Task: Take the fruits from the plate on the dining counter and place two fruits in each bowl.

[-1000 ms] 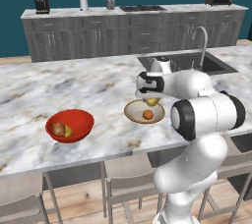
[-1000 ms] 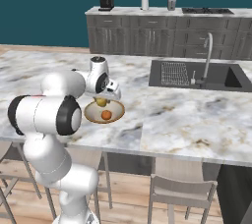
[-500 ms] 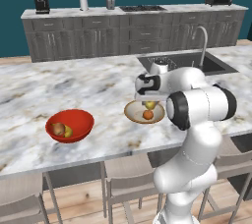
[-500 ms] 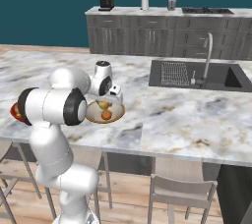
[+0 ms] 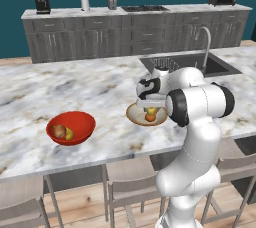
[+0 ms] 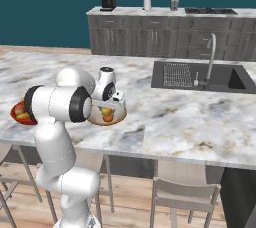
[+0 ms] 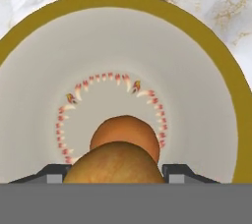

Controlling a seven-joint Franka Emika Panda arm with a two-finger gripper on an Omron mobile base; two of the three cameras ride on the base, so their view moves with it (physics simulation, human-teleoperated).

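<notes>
My gripper hangs low over the tan-beige bowl on the marble dining counter. It is shut on the yellow-green apple. In the hand view the apple sits between the dark fingertips, just above the small orange that lies inside the bowl. From the right base the apple and orange show over the bowl's rim. The glossy red bowl to the left holds a red-orange apple and the yellow banana. The plate is out of view.
A sink with a tall faucet is set into the counter to the right of the bowls. Stools stand along the near edge. A long counter with grey drawers runs along the back wall.
The gripper has sunk a little toward the tan bowl with the apple in it, and the arm's upper links have swung over and up.
</notes>
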